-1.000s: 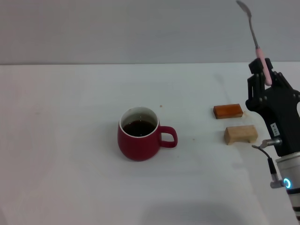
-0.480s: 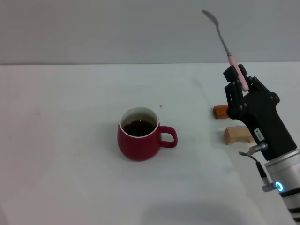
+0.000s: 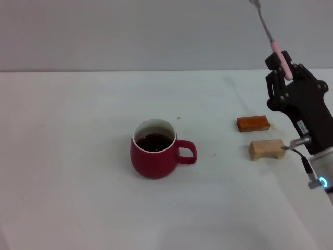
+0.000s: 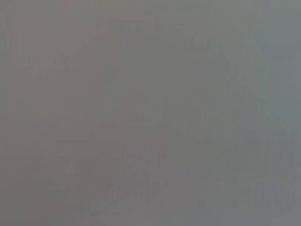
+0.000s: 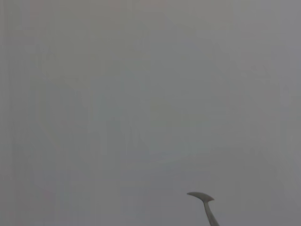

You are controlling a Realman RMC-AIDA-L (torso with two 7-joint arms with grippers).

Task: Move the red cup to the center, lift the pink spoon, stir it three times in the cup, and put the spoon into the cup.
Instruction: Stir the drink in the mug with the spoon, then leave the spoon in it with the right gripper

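The red cup (image 3: 155, 149) stands near the middle of the white table (image 3: 78, 156), dark liquid inside, its handle pointing right. High at the right, my right gripper (image 3: 285, 67) is shut on the pink spoon (image 3: 279, 57), well to the right of the cup and above the blocks. The spoon's pink handle sits in the grip and its grey neck points up and to the left, out past the top edge. In the right wrist view the spoon's bowl (image 5: 201, 197) shows against a plain grey background. The left gripper is not in view.
An orange-brown block (image 3: 253, 123) and a light wooden block (image 3: 267, 149) lie on the table right of the cup, just beside the right arm's black body. The left wrist view shows only plain grey.
The right gripper with the spoon swung left half a second ago and has now moved back to the right and higher. The cup and blocks have not moved.
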